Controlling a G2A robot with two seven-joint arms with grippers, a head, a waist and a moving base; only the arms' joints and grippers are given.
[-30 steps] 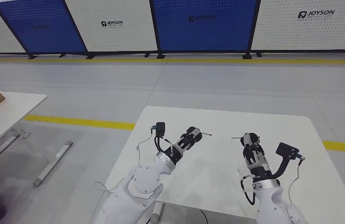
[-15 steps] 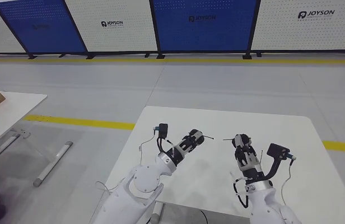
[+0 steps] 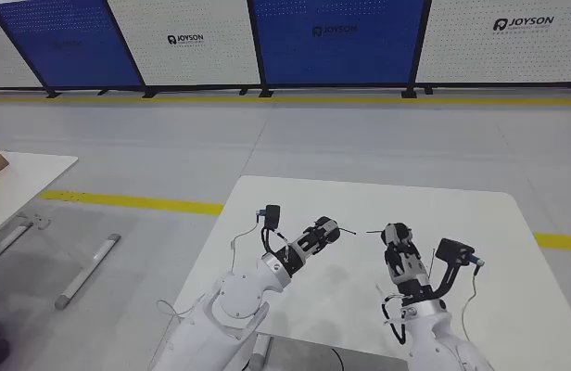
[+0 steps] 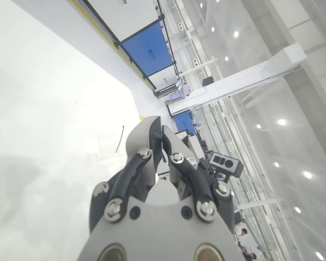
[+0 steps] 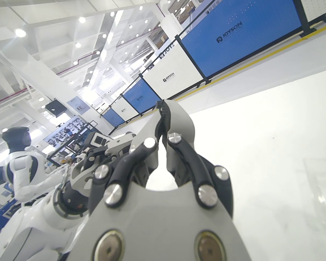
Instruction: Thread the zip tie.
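Over the white table (image 3: 452, 209) my two grippers face each other a short way apart. My left gripper (image 3: 328, 227) is shut on a thin black zip tie (image 3: 347, 230), whose free end sticks out toward the right gripper. In the left wrist view the shut fingertips (image 4: 162, 130) have a thin black strip (image 4: 119, 139) showing beside them against the table. My right gripper (image 3: 393, 231) is shut too. In the right wrist view a small black zip tie head (image 5: 160, 103) pokes out past its closed tips (image 5: 163, 107). The tie's middle is hidden.
The table's front edge lies close under both arms, its far edge (image 3: 369, 183) farther out. A second white table (image 3: 26, 176) stands off to the left across the floor. Another humanoid robot (image 5: 15, 158) stands far behind.
My right gripper has moved left toward the left gripper, which has edged slightly right. The gap between the tie's tip and the right gripper has narrowed. Both stay shut.
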